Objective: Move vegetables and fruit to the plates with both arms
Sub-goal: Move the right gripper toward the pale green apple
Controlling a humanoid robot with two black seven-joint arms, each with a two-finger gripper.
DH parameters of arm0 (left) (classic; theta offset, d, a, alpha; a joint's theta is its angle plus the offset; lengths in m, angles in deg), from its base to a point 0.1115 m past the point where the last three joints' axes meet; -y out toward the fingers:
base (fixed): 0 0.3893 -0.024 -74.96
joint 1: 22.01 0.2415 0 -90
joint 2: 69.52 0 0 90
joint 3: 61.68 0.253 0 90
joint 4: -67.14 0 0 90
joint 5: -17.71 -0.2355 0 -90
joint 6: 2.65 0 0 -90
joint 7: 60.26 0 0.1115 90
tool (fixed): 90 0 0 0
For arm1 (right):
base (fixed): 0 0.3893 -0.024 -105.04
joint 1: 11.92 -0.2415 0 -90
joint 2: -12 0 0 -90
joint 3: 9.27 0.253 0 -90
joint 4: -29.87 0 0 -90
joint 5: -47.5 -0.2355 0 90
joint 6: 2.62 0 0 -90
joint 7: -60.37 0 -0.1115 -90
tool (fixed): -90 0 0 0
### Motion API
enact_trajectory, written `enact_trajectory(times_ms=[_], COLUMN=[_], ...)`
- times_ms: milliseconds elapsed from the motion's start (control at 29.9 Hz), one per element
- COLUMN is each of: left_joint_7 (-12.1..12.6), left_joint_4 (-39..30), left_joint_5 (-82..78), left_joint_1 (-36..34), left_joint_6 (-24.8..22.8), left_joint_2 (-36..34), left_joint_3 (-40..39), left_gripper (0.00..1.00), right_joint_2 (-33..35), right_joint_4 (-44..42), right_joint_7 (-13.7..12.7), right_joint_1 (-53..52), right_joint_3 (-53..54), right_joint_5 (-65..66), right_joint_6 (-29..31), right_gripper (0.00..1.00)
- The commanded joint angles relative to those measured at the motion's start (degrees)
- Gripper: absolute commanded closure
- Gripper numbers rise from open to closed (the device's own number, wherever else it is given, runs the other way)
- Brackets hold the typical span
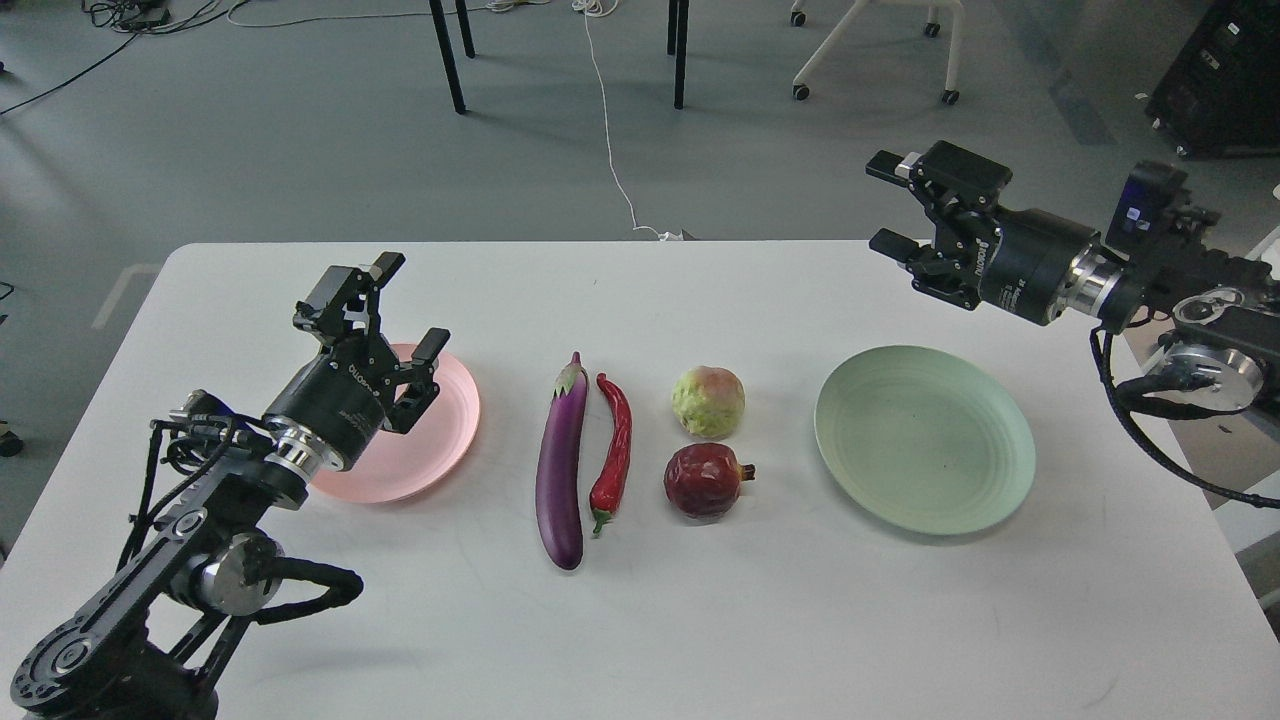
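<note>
A purple eggplant [560,462] and a red chili pepper [614,452] lie side by side at the table's middle. To their right sit a yellow-green fruit [708,401] and, nearer me, a dark red pomegranate [705,480]. The pink plate [435,440] is at the left, partly behind my left gripper [408,302], which is open and empty above it. The pale green plate [924,437] is at the right and holds nothing. My right gripper [886,203] is open and empty, raised above the table's far right edge, pointing left.
The white table [700,620] carries all the items. Beyond its far edge are grey floor, a white cable [608,130], black table legs [450,60] and a wheeled chair base [870,50]. A dark cabinet [1225,75] stands at the far right.
</note>
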State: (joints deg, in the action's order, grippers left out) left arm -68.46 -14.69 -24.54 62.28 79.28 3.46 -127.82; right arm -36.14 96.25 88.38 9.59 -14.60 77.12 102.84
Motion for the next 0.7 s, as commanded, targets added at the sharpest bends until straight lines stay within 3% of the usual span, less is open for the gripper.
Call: enact_trajectory(times_ms=[0, 100, 301, 668], left_joint_7=[-0.06, -0.06, -0.33, -1.21], left_joint_4=[-0.35, -0.61, -0.88, -0.88], left_joint_5=[0.06, 0.06, 0.06, 0.06], left_joint_1=[0.00, 0.09, 0.27, 0.35], left_joint_6=[-0.02, -0.02, 0.07, -0.02], left_joint_2=[-0.03, 0.06, 0.24, 0.06], left_joint_3=[0.05, 0.05, 0.05, -0.21], left_gripper=[0.02, 0.02, 0.02, 0.02], right_joint_2=[-5.72, -12.39, -27.43, -38.78], right_joint_4=[-1.51, -4.41, -11.62, -21.29], right_joint_7=[-0.01, -0.01, -0.01, -0.01], right_joint_1=[-8.21, -15.33, -22.02, -19.22], right_joint_3=[-6.60, -17.23, -34.38, -39.76], right_joint_5=[17.45, 27.40, 30.84, 34.10], right_joint_6=[0.18, 0.10, 0.10, -0.87], right_gripper=[0.01, 0.01, 0.01, 0.02])
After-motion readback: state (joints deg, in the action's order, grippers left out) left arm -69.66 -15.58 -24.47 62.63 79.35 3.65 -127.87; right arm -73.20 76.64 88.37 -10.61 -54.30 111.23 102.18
